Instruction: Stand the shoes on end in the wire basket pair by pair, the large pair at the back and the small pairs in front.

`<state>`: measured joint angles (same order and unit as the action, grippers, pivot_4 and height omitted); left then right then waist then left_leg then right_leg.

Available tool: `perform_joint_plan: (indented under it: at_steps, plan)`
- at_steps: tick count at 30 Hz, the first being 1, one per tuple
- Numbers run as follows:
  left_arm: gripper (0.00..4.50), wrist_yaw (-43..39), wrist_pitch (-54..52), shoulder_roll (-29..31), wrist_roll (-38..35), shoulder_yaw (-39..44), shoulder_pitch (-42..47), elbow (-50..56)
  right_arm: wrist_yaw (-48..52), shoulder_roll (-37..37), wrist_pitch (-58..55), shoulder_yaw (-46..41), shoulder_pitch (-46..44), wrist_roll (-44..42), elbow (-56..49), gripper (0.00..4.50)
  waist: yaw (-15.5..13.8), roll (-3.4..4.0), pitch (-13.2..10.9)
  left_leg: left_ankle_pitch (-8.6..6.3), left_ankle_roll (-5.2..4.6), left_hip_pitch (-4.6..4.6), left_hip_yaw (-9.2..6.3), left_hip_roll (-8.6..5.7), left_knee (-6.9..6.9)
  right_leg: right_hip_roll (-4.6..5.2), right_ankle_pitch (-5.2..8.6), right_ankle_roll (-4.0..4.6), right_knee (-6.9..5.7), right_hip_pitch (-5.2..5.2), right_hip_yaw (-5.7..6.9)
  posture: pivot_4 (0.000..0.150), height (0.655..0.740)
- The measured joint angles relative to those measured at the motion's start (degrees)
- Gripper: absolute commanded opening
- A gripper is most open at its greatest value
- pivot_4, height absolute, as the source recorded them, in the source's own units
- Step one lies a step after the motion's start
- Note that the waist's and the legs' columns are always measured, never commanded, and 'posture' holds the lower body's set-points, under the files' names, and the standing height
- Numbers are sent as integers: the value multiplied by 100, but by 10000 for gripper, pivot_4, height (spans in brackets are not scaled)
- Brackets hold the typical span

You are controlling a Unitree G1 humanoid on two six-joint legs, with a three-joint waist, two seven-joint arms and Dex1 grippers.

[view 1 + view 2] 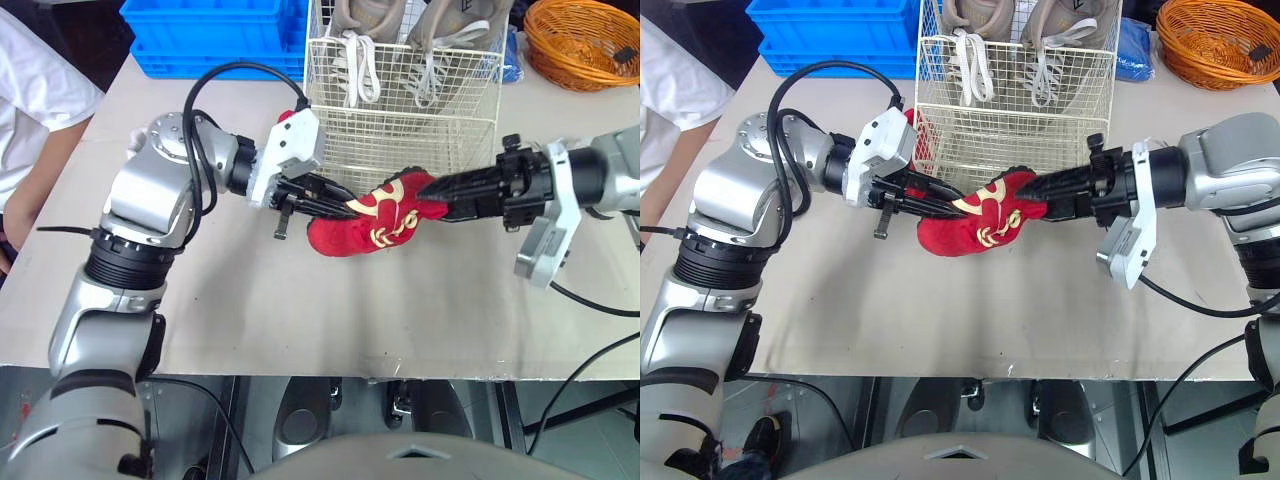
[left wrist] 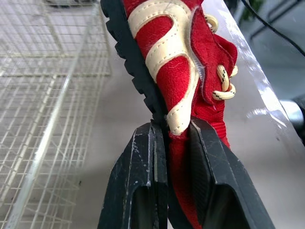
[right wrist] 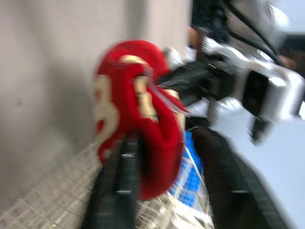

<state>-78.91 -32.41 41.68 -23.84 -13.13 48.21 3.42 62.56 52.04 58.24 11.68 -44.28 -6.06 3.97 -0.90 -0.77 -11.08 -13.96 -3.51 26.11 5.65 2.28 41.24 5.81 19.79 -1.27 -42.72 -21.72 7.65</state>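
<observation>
The left claw (image 1: 340, 207) is pinched onto a small red shoe (image 1: 360, 232) with cream trim and cream laces. In the left wrist view one black finger (image 2: 143, 167) presses against the dark sole and the other against the red side. The right claw (image 1: 435, 195) meets the opposite end of the same shoe, so the shoe hangs between the two claws. Whether the right one is clamped on it I cannot tell.

Just beyond both claws stands the white wire basket (image 1: 400, 140), with a pair of large beige sneakers (image 1: 355, 25) on end at its far side. Under the claws lies the pale table (image 1: 300, 310). Past the left claw sits a blue crate (image 1: 210, 30), and past the right claw an orange wicker basket (image 1: 585, 40).
</observation>
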Motion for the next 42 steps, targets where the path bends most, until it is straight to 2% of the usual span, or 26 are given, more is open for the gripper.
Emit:
perform_joint_plan:
  at_steps: [3, 7, 11, 12, 14, 15, 19, 21, 24, 25, 27, 32, 33, 34, 39, 40, 41, 42]
  plan:
    - [3656, 208, -63, -146, -113, 219, -116, 4, -255, 55, -392, -299, 335, -191, 43, 44730, 12, 0, 0, 0, 0, 0, 1, -1, 1, 2, 0, 0, -1, 2, 0, 1500, 6860]
    - [3649, 627, -208, -357, -417, 692, -294, 94, -469, 171, -1503, -659, 1015, -762, -78, 45000, 12, 0, 0, 0, 0, 0, -4, 1, -1, 2, 0, 1, -2, 2, 5, 1500, 6860]
    - [3646, 1277, -406, -636, -805, 1307, -388, 325, -597, 453, -3803, -1027, 2164, -2083, -910, 45000, 4, 3, -1, 0, -1, 4, -13, -1, -2, 7, -1, 2, 7, 10, 15, 1500, 6860]
    - [3646, 1359, -423, -662, -834, 1361, -396, 358, -652, 460, -4085, -1050, 2238, -2225, -994, 45000, 5, 2, -1, 0, -1, 3, -14, -1, -1, 7, -1, 2, 7, 12, 17, 1500, 6860]
    - [3646, 1824, -422, -992, -898, 1528, -427, 477, -1340, 471, -5718, -1277, 2551, -3297, -1738, 45000, 6, 5, 0, 0, -1, 3, -19, -1, 3, 9, -2, 2, 4, 15, 19, 1500, 6860]
    - [3646, 1899, -419, -1038, -899, 1526, -433, 493, -1467, 470, -5979, -1299, 2553, -3480, -1874, 45000, 12, 5, 0, 0, -1, 3, -19, -1, 3, 8, -2, 2, 4, 15, 19, 1500, 6860]
    - [3646, 2354, -197, -1390, -824, 1450, -688, 663, -3683, -212, -7984, -1597, 2377, -6044, -2944, 45000, 20, 5, 0, 0, 0, 0, -20, 0, 1, 7, -2, 3, 1, 15, 20, 1500, 6860]
    - [3646, 2426, -171, -1425, -790, 1404, -772, 714, -4356, -362, -8444, -1633, 2232, -6676, -3169, 45000, 8, 5, -1, 0, 0, 5, -20, -2, 0, 7, -2, 3, 6, 13, 22, 1500, 6860]
    - [3646, 2454, -159, -1434, -792, 1385, -785, 727, -4956, -595, -8783, -1698, 2066, -7099, -3267, 45000, -9, 4, 0, 0, -1, 9, -21, -6, 0, 8, -2, 2, 14, 14, 23, 1500, 6860]
    - [3646, 2448, -159, -1450, -803, 1370, -785, 730, -5115, -665, -8897, -1701, 2002, -7175, -3268, 39778, -11, 4, 0, 0, -1, 10, -20, -8, 0, 9, -2, 2, 14, 13, 23, 1500, 6860]
    - [3646, 2427, -160, -1472, -834, 1353, -785, 731, -5271, -705, -9083, -1701, 1965, -7196, -3265, 32239, -13, 4, 0, -1, -2, 12, -21, -8, -1, 8, -2, 2, 17, 13, 25, 1500, 6860]
    - [3646, 2412, -178, -1465, -850, 1302, -783, 720, -5425, -851, -9442, -1722, 1755, -7228, -3242, 5885, 8, 4, 0, -1, -1, 11, -21, -6, -13, 3, -2, 2, 18, 9, 26, 1500, 6860]
    - [3646, 2411, -192, -1445, -849, 1302, -783, 720, -5457, -877, -9514, -1722, 1732, -7237, -3208, 2174, 10, 4, 0, -1, -1, 11, -20, -6, -15, 3, -2, 2, 20, 8, 25, 1500, 6860]
    - [3646, 2406, -201, -1422, -848, 1300, -784, 720, -5486, -902, -9573, -1722, 1714, -7241, -3187, 1021, 11, 4, 0, -1, -1, 11, -20, -6, -15, 3, -2, 2, 20, 8, 26, 1500, 6860]
    - [3646, 2400, -262, -1333, -846, 1298, -751, 668, -5742, -1168, -9799, -1734, 1541, -7344, -3127, 1021, 7, 4, 0, -1, -2, 12, -20, -6, -15, 3, -2, 2, 22, 8, 26, 1500, 6860]
    - [13639, 2397, -334, -1306, -885, 1314, -718, 651, -5854, -1237, -9827, -1734, 1486, -7425, -3091, 0, 7, 4, 0, -1, -1, 12, -20, -6, -14, 3, -2, 2, 22, 8, 26, 1500, 6860]
    - [16247, 2384, -401, -1285, -931, 1324, -667, 641, -5989, -1323, -9834, -1734, 1393, -7513, -3062, 0, 10, 4, -1, -1, -2, 13, -20, -6, -14, 3, -2, 2, 22, 8, 25, 1500, 6860]
    - [21548, 2317, -466, -1279, -1014, 1308, -605, 643, -6150, -1415, -9830, -1746, 1213, -7629, -3042, 0, 10, 5, -1, -1, -2, 13, -19, -7, -14, 4, -2, 2, 22, 7, 25, 1500, 6860]
